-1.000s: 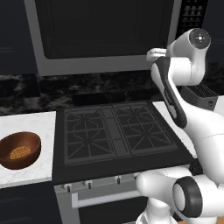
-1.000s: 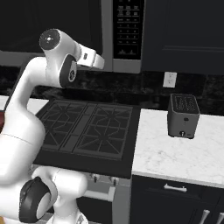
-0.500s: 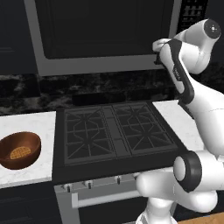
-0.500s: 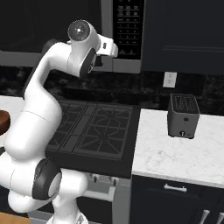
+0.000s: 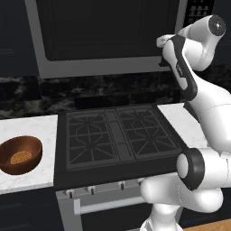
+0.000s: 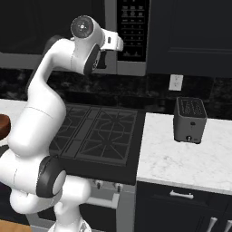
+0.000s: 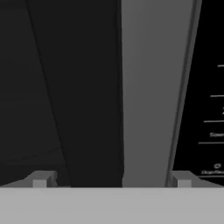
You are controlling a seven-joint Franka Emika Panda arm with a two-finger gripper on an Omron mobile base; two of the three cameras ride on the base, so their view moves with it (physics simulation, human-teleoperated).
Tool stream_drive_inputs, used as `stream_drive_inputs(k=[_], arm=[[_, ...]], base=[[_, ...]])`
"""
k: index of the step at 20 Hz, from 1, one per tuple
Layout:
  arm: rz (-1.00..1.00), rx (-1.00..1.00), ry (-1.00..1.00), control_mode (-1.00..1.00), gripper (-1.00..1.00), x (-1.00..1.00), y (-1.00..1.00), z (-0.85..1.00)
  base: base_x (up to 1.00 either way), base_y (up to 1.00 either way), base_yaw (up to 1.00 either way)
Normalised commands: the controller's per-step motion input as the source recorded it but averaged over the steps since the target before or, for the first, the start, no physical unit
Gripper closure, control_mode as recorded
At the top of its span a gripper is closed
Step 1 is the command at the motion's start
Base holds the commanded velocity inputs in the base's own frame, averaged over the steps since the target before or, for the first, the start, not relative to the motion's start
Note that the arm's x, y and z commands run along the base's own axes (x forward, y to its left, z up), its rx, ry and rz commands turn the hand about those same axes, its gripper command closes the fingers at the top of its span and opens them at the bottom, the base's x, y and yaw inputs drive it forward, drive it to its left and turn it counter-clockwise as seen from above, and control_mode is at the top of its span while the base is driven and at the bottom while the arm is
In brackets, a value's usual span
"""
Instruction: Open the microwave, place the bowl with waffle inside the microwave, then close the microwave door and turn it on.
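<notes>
The microwave (image 5: pixel 108 67) hangs above the stove, and the microwave door (image 5: pixel 103 27) of dark glass is closed. My gripper (image 7: pixel 111 180) is open and raised close in front of the door's right edge, holding nothing. Between the fingertips (image 7: pixel 41 179) I see the dark glass, a dark vertical strip and the grey steel frame (image 7: pixel 148 87), with the black button panel (image 7: pixel 210 109) at the right. Far from the gripper, the reddish-brown bowl (image 5: pixel 20 155) sits on the white counter at lower left, with the small golden waffle (image 5: pixel 20 159) inside it.
A black gas stove (image 5: pixel 117 135) lies directly below the microwave. A small dark grey toaster (image 6: pixel 190 120) stands on the marble counter (image 6: pixel 190 163) to the right. Dark cabinets (image 6: pixel 190 36) flank the microwave.
The arm has lifted and the hand has risen a little to the microwave door's right edge. The bowl has not moved and the gripper stays open.
</notes>
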Motion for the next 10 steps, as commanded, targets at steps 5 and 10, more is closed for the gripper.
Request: stream_drive_inputs(k=[5,10], arm=[[0.00,-0.03,0.00,-1.00,-1.00,0.01,0.06,0.00],[0.00,-0.01,-0.06,-1.00,-1.00,0.08,0.18,0.00]], base=[[0.00,0.00,0.00],[0.00,0.00,0.00]])
